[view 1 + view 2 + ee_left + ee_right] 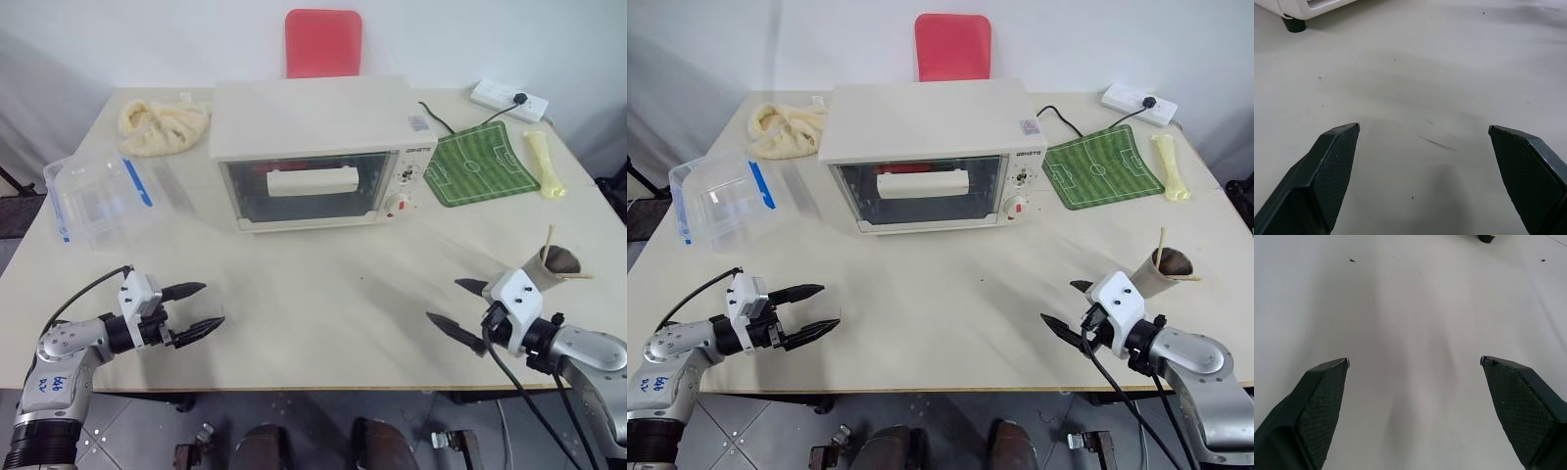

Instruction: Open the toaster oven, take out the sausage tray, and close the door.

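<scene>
Cream-white table (323,304), rectangular, set against a pale wall; red chair back (323,41) behind its far edge at 12 o'clock.

Item 1: toaster oven (318,147), cream-white, boxy, at the table's centre toward the far side. Control panel with dials and small red knob (401,199) on its 3 o'clock side. Door (306,186) shut and upright, glass front with wide cream bar handle (313,180) across it. Contents behind the glass too dim to make out; sausage tray cannot be identified.

Item 2: clear plastic box (98,196) with blue clips, at 9 o'clock of the oven, near the table's edge.

Item 3: yellow cloth (162,125), crumpled, at 10 o'clock of the oven.

Item 4: green football-pitch mat (482,164), at 3 o'clock of the oven, close beside it.

Item 5: white power strip (507,99), at 2 o'clock, black cord running toward the oven.

Item 6: pale yellow object (545,164), long, just past the mat's outer edge.

Item 7: brown paper cup (551,264) with a stick, lying tilted at 4 o'clock.

Item 8: left gripper (196,308), at 7 o'clock over bare tabletop, fingers spread wide, holding nothing.

Item 9: right gripper (458,305), at 5 o'clock, just beside the cup, fingers likewise spread wide, empty.
</scene>
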### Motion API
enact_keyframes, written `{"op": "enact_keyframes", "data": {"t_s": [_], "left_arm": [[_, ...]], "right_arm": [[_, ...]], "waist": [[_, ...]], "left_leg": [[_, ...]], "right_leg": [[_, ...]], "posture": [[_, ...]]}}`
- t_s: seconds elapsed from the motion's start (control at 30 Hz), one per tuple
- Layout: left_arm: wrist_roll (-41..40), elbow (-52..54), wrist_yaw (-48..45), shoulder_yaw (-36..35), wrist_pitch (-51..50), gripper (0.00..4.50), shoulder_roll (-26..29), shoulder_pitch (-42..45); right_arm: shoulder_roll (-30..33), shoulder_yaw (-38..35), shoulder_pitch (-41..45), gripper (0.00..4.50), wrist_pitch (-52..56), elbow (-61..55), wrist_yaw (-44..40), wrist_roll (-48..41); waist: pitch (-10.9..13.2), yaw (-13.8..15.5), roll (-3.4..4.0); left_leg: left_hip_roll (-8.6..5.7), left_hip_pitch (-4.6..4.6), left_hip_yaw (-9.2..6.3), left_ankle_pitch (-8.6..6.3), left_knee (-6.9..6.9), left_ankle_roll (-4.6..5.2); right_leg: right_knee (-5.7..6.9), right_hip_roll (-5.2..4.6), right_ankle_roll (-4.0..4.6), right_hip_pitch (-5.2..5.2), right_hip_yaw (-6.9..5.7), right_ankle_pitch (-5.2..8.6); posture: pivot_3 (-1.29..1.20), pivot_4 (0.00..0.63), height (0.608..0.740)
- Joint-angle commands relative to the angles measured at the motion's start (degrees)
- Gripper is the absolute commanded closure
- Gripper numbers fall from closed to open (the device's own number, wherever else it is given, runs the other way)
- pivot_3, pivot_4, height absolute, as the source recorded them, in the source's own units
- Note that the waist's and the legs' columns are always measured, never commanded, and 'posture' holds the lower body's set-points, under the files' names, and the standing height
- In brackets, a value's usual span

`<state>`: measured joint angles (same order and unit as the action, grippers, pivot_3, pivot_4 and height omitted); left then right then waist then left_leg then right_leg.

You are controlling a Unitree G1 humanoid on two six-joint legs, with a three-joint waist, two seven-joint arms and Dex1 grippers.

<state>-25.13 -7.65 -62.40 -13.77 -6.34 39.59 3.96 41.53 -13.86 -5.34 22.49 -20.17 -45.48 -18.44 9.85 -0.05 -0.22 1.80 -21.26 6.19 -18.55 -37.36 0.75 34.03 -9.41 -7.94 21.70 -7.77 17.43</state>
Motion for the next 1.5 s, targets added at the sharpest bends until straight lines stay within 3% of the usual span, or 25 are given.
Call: {"op": "enact_keyframes", "data": {"t_s": [0.03, 0.23, 0.37, 0.47, 0.87, 1.13, 1.5], "left_arm": [[-1.8, 1.8, -1.1, -0.7, -1.2, 0.01, 0.7, 0.5], [-1.8, 4.1, 3.5, -1.1, -5.4, 0.01, 0.1, 2.2], [-3.6, 5.0, 4.4, -1.3, -7.6, 0.01, -0.9, 4.5], [-2.0, 3.4, 4.7, -0.4, -3.8, 0.01, -2.1, 7.2], [-8.6, 3.9, 1.9, -3.7, -7.5, 0.01, -2.2, 12.0], [-13.1, 8.0, 1.9, -9.1, -10.1, 0.01, 0.6, 10.9], [-15.8, 7.0, 2.2, -12.8, -15.1, 0.01, 6.6, 14.5]], "right_arm": [[1.4, -1.6, 0.7, 0.00, 0.4, -2.6, -0.1, -1.0], [2.4, 2.1, 8.1, 0.00, 7.9, -5.4, 0.6, -3.0], [1.4, 7.5, 18.9, 0.00, 13.0, -3.2, 0.2, -4.5], [-0.9, 12.3, 29.9, 0.00, 14.5, 2.6, -2.3, -5.4], [-9.4, 22.7, 56.2, 0.00, -4.5, 31.5, -14.9, 2.3], [-9.8, 23.1, 59.4, 0.00, -4.4, 28.0, -21.6, 1.3], [-9.0, 25.4, 51.4, 0.00, -0.9, 14.2, -24.8, -0.2]], "waist": [[0.0, 0.0, 0.00], [0.0, -0.2, -0.01], [0.1, -0.1, -0.03], [0.1, -0.2, -0.01], [0.2, -1.0, -0.13], [0.2, -1.7, -0.17], [0.2, -1.9, -0.21]], "left_leg": [[0.01, 0.00, 0.00, 0.00, 0.00, 0.00], [0.01, 0.00, 0.00, 0.00, -0.06, 0.00], [0.09, 0.01, -0.01, 0.00, -0.15, -0.01], [0.01, -0.03, -0.02, 0.00, -0.25, -0.01], [-0.05, -0.82, 0.12, -0.06, -0.85, -0.10], [-0.04, -0.94, 0.24, -0.06, -0.85, -0.11], [-0.02, -0.93, 0.28, -0.06, -0.80, -0.14]], "right_leg": [[0.00, 0.00, 0.00, 0.00, 0.00, 0.00], [0.05, 0.00, 0.00, 0.01, 0.01, 0.00], [0.16, 0.00, 0.00, 0.01, 0.03, 0.00], [0.21, 0.01, 0.00, 0.03, 0.01, 0.00], [1.04, 0.04, -0.02, 0.92, -0.04, -0.01], [1.11, 0.04, -0.02, 0.94, -0.22, -0.01], [1.12, 0.07, -0.02, 1.03, -0.16, -0.01]], "posture": [[0.00, 0.150, 0.740], [0.00, 0.150, 0.740], [0.00, 0.150, 0.740], [0.00, 0.150, 0.740], [0.00, 0.150, 0.740], [0.00, 0.150, 0.740], [0.00, 0.150, 0.740]]}}
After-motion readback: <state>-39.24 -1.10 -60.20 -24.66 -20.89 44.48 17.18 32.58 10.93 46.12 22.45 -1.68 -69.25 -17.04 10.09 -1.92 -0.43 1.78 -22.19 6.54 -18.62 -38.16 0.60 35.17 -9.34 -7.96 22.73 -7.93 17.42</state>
